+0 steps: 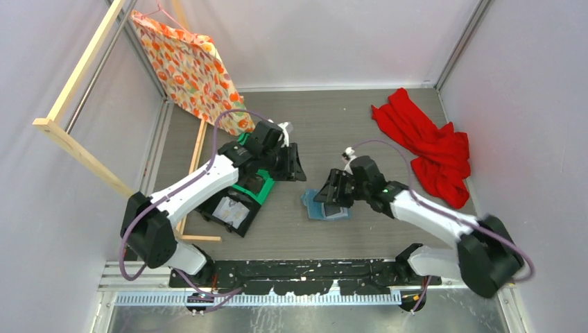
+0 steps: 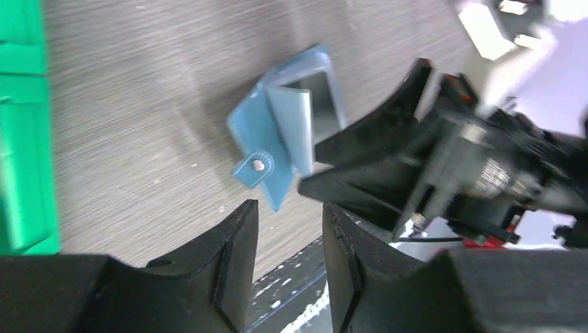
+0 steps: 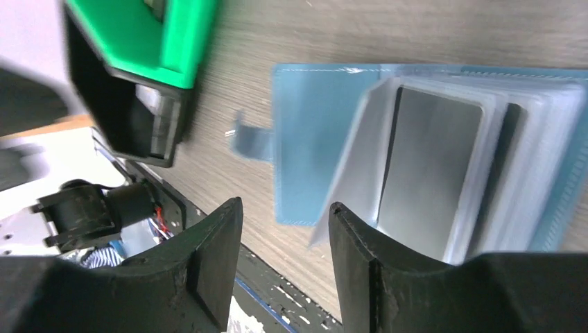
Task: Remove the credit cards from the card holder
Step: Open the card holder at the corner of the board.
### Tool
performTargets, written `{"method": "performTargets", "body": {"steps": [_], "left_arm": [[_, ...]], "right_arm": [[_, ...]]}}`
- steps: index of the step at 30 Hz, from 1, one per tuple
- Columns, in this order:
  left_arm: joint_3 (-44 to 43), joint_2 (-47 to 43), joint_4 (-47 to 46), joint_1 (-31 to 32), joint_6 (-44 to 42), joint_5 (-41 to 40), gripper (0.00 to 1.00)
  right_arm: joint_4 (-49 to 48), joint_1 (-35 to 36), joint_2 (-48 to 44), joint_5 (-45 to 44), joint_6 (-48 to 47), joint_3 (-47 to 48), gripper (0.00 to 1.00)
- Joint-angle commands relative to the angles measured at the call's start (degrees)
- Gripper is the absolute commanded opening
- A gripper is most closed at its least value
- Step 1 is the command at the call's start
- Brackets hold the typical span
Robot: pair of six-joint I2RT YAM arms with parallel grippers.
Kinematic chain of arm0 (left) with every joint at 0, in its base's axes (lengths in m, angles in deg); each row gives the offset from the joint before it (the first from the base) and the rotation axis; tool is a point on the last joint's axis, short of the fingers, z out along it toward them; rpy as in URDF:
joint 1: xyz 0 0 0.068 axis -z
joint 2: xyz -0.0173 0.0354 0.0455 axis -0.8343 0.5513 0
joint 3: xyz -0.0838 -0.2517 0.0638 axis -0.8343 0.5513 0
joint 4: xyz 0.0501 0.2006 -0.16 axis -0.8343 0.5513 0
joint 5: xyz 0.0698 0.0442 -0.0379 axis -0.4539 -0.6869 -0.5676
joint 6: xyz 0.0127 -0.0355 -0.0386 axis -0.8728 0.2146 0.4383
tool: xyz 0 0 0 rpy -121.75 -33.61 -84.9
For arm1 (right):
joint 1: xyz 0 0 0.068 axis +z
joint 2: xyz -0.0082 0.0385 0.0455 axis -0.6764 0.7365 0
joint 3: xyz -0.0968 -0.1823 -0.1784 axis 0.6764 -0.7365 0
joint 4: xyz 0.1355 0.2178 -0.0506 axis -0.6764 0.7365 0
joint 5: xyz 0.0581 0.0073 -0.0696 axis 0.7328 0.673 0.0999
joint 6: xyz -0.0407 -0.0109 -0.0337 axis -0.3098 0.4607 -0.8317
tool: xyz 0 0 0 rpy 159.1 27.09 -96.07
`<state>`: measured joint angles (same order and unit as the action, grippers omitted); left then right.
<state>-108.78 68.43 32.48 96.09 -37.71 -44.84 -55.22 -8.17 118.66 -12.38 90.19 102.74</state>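
Observation:
The blue card holder lies open on the table between the arms. In the right wrist view its blue panel with the closing tab lies flat, and clear sleeves stand up holding a grey card and a dark card behind it. My right gripper is open and empty, just above the holder's near edge; it also shows in the top view. My left gripper is open and empty, apart from the holder, and hangs over the table left of it.
A green plastic bin with a dark box beside it lies under the left arm. A red cloth lies at the back right. A patterned bag hangs on a wooden frame at the back left.

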Motion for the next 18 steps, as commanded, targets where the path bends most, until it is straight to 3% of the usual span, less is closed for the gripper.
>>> {"method": "performTargets", "body": {"steps": [1, 7, 12, 18], "left_arm": [[0.5, 3.6, -12.7, 1.7, 6.0, 11.1, 0.41], [-2.5, 9.8, -17.6, 4.8, 8.2, 13.0, 0.40], [-4.9, 13.4, -18.5, 7.3, 8.7, 13.5, 0.40], [-1.9, 17.7, -23.5, 7.4, 12.1, 16.2, 0.39]], "right_arm": [[10.5, -0.7, -15.9, -9.3, -2.9, -0.7, 0.54], [17.5, -3.8, -24.1, -15.8, -1.4, -3.7, 0.41], [18.6, -4.1, -23.3, -18.1, 0.5, -3.7, 0.16], [21.1, -4.1, -21.3, -19.4, -2.5, 0.6, 0.16]]}}
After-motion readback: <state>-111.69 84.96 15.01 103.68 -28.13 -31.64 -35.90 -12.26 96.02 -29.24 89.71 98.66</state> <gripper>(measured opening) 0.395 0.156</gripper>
